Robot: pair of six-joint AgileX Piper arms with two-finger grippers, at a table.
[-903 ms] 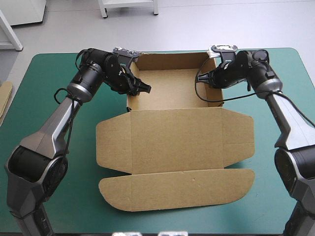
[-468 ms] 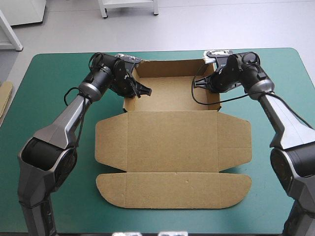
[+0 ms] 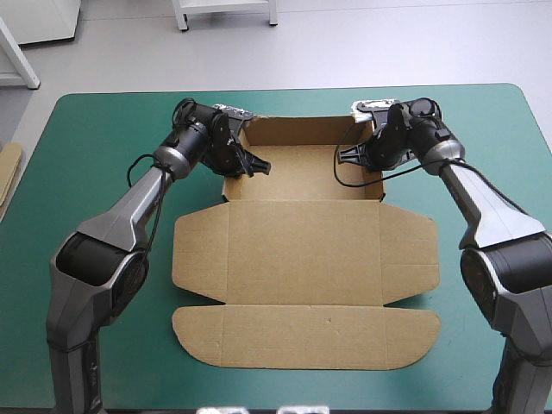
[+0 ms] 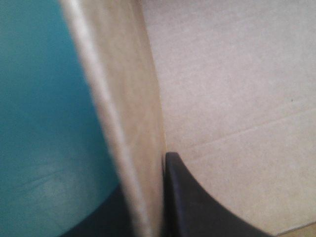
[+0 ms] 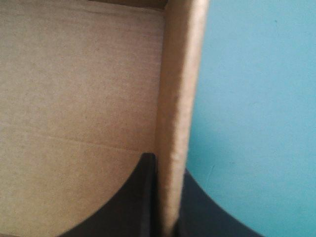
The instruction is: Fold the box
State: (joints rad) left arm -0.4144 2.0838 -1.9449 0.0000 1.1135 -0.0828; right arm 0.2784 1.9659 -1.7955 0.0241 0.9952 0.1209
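Brown box [image 3: 302, 172] is being lowered onto the worktop [image 3: 86, 155], lid [image 3: 302, 250] flat nearside, and its side walls are clamped one each: left gripper [image 4: 145, 177] all but shut on the left wall, right gripper [image 5: 168, 170] on the right.

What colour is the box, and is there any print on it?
The box is plain brown with no print. The high view shows it best.
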